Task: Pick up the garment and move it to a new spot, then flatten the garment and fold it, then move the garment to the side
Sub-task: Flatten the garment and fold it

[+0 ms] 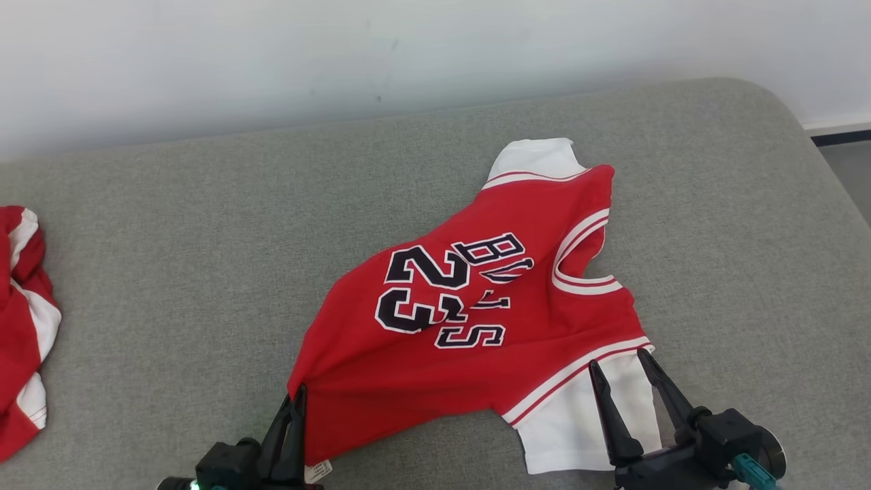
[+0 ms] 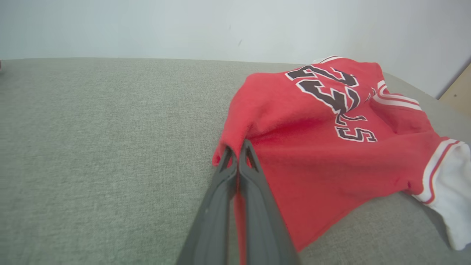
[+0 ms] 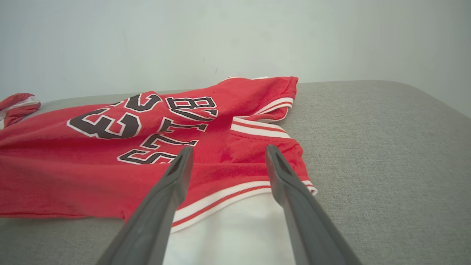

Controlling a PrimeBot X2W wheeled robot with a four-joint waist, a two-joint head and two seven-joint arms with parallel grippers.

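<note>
The garment point(image 1: 476, 313) is a red jersey with white sleeves, black "23" and lettering, lying rumpled on the grey cushion. My left gripper point(image 1: 298, 393) is shut on the garment's near-left hem corner, and the cloth bunches around its fingertips point(image 2: 238, 147). My right gripper point(image 1: 618, 361) stands open over the near white sleeve point(image 1: 585, 422), its fingers point(image 3: 180, 173) straddling the red-and-white striped cuff band point(image 3: 228, 195). Whether the right fingers touch the cloth is unclear.
A second red-and-white cloth point(image 1: 20, 327) lies crumpled at the cushion's left edge. The grey cushion point(image 1: 170, 272) runs back to a pale wall point(image 1: 408, 41); its right edge drops to floor at the far right point(image 1: 847, 170).
</note>
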